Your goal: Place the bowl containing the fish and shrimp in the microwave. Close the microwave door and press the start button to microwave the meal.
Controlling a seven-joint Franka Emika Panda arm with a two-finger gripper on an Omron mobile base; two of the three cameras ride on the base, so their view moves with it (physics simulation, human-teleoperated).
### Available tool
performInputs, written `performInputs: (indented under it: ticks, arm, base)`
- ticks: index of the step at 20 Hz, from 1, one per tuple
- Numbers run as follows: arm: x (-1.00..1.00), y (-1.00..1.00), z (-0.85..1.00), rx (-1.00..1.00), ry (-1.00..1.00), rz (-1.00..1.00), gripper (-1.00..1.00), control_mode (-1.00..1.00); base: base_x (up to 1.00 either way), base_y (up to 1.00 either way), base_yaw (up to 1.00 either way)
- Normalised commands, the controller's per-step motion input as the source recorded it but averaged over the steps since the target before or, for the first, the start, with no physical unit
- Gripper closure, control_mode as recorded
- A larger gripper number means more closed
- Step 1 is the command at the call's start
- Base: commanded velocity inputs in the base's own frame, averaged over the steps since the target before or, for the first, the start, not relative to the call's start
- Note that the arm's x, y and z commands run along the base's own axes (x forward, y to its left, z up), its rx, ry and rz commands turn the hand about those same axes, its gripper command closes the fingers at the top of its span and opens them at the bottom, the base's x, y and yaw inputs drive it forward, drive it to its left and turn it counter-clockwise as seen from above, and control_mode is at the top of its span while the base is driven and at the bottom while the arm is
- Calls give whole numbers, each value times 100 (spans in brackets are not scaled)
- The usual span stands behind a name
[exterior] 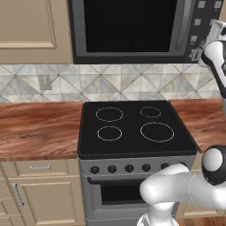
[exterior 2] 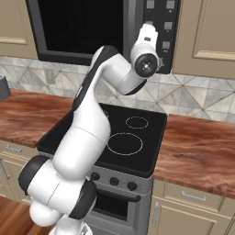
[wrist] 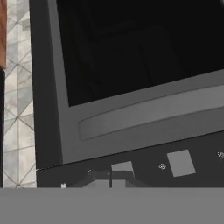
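The microwave (exterior: 132, 31) hangs above the stove (exterior: 134, 128), its door (exterior: 128, 28) shut flat. The hand view alone catches the bar handle (wrist: 153, 111) and grey buttons (wrist: 180, 162) close up. The gripper (exterior 2: 148, 32) sits at the panel, jaw spread impossible to tell.

Evenly and softly lit, rendered, without harsh shadows or glare; faint sheen on the white arm (exterior 2: 87, 124). Dark and featureless beyond the fingertips (wrist: 109, 177) behind the door glass (wrist: 131, 43). Coarse, slightly blurred close up, no edge distortion
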Motion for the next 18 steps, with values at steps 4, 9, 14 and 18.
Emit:
performInputs:
  ticks: [4, 9, 14, 18]
  arm:
    - [29, -9, 3, 4, 0, 0, 100, -100]
    - [28, -11, 0, 4, 0, 0, 100, -100]
    - [29, -12, 0, 4, 0, 2, 100, -100]
    - [33, -14, 0, 4, 2, 4, 100, -100]
  base:
    - [0, 0, 0]
    - [0, 0, 0]
    - [0, 0, 0]
    - [0, 0, 0]
